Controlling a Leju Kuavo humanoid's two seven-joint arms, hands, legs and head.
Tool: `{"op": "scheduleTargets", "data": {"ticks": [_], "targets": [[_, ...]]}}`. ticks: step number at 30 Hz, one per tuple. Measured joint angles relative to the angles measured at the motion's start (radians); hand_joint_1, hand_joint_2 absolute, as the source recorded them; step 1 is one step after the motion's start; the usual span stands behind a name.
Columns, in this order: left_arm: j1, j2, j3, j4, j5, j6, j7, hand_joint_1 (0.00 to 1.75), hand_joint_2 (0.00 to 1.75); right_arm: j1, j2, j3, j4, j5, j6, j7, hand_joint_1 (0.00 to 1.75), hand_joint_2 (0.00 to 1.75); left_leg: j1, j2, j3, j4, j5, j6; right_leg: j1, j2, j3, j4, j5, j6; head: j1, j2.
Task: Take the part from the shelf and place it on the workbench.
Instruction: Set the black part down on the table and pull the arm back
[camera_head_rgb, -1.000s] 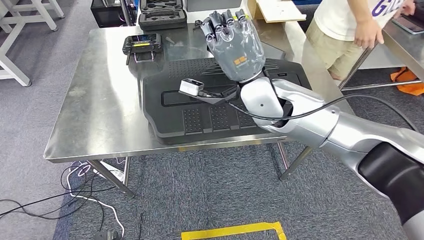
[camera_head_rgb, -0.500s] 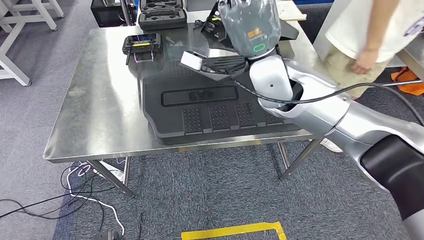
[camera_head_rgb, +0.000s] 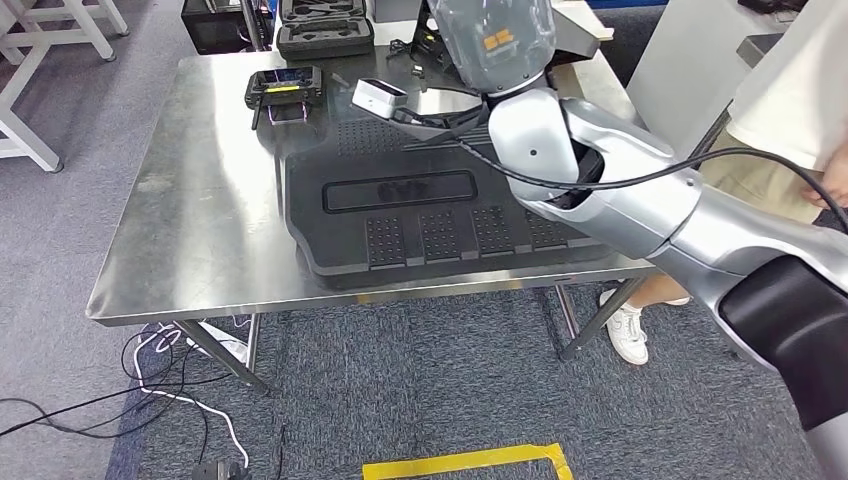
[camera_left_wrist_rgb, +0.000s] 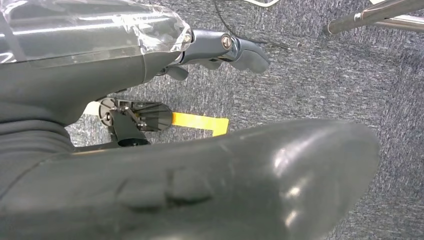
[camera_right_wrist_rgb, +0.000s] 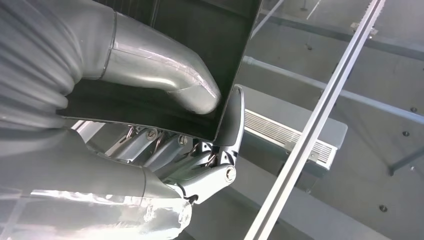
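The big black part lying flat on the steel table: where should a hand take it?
Probably by the black part's near long edge, from the robot's side: it lies flat, and that edge reaches the table's front rim, so fingers could slip underneath.

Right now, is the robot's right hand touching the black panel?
Touching. The right wrist view shows the right hand with thumb and fingers pinching the black panel at its edge.

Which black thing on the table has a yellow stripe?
The small controller at the far left of the table. The big ribbed black part in the middle is all black, no yellow.
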Motion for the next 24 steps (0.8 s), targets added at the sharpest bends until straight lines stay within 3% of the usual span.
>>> {"op": "scheduleTargets", "data": {"ticks": [9,24], "targets": [[-0.001,-0.003,-0.005,0.000,-0.003,-0.007,-0.005,0.00,0.00,-0.017,0.035,0.038,0.034,0.000,-0.014,0.002,1.75,1.75,0.000,0.000,0.000,0.000,0.000,0.000,0.000,0.000,0.000,0.000,0.000,0.000,0.000,0.000],[-0.007,-0.016,-0.022,0.000,-0.022,-0.033,-0.001,0.00,0.00,0.002,0.195,0.158,0.200,0.000,-0.110,0.010,1.73,1.75,0.001,0.000,0.000,0.000,0.000,0.000,0.001,0.000,0.000,0.000,-0.001,-0.001,0.000,0.000]]}}
